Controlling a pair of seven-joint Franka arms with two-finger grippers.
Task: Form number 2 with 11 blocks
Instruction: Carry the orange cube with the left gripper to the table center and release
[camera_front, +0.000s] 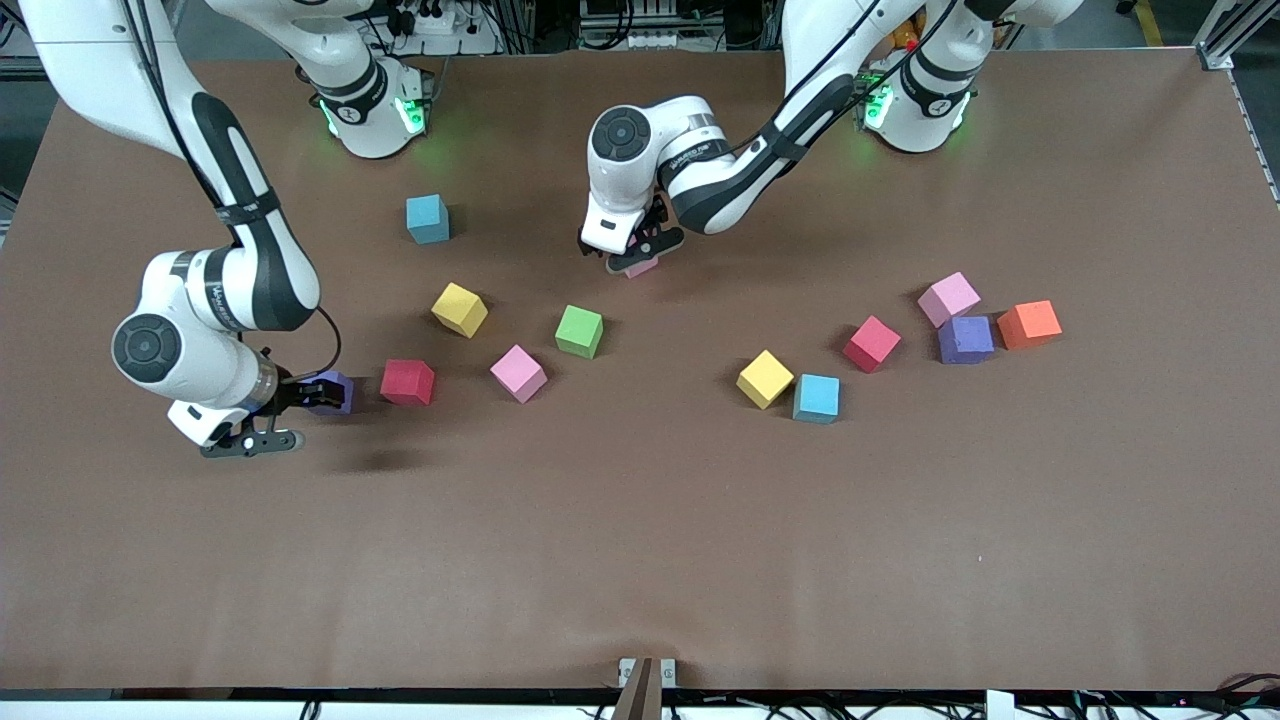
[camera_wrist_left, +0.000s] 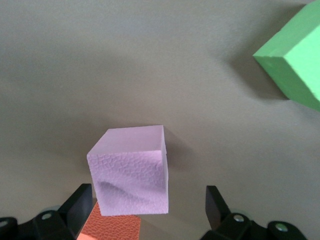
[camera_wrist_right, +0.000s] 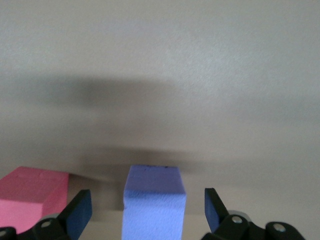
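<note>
- The left wrist view shows the left gripper (camera_wrist_left: 145, 207) open around a pink block (camera_wrist_left: 131, 172), beside something orange (camera_wrist_left: 112, 227).
- The right wrist view shows the right gripper (camera_wrist_right: 147, 210) open around a purple block (camera_wrist_right: 154, 205).

Loose blocks (camera_front: 580, 331) lie scattered on the table (camera_front: 640, 560), some close together.

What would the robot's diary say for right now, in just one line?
left gripper: open, around pink block | right gripper: open, around purple block | number 2: not begun, blocks scattered
</note>
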